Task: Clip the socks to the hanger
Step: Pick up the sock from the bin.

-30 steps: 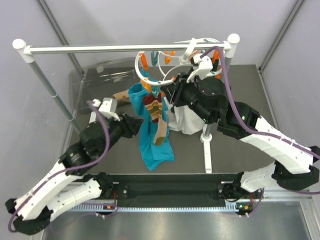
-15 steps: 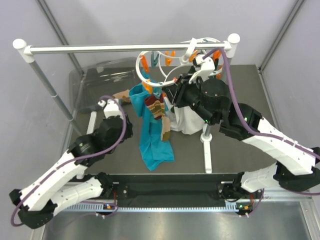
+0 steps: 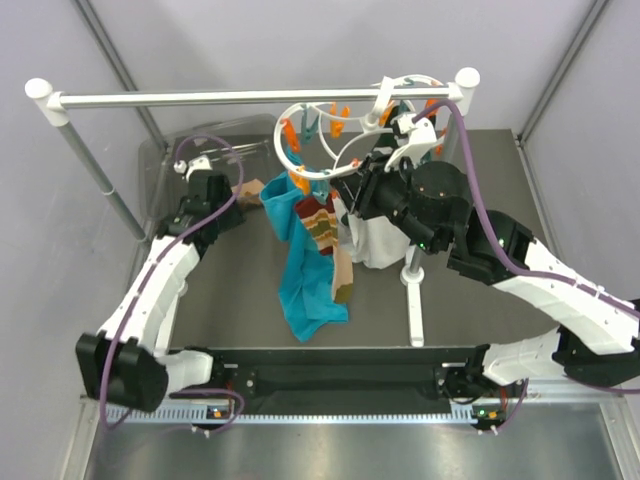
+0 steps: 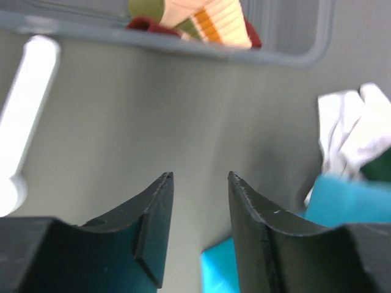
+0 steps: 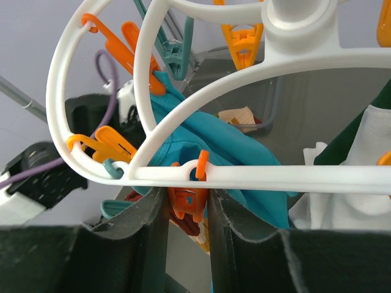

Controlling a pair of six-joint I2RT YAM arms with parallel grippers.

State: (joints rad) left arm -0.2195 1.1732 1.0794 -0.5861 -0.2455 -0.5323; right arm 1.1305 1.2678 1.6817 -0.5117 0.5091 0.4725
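Fingers [image 5: 153, 229] of our right gripper [image 5: 188, 196] pinch an orange clip [image 5: 187, 207] on the hanger [image 5: 256, 177], where one sock [image 3: 320, 225] hangs beside the teal cloth [image 3: 305, 285]. Our left gripper [image 4: 200, 177] stands slightly parted, holding nothing, near a second sock [image 4: 214, 15].

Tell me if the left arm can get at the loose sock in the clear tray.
Probably yes: the left gripper is open and points at the sock, with only table and the low rim of the clear tray between.
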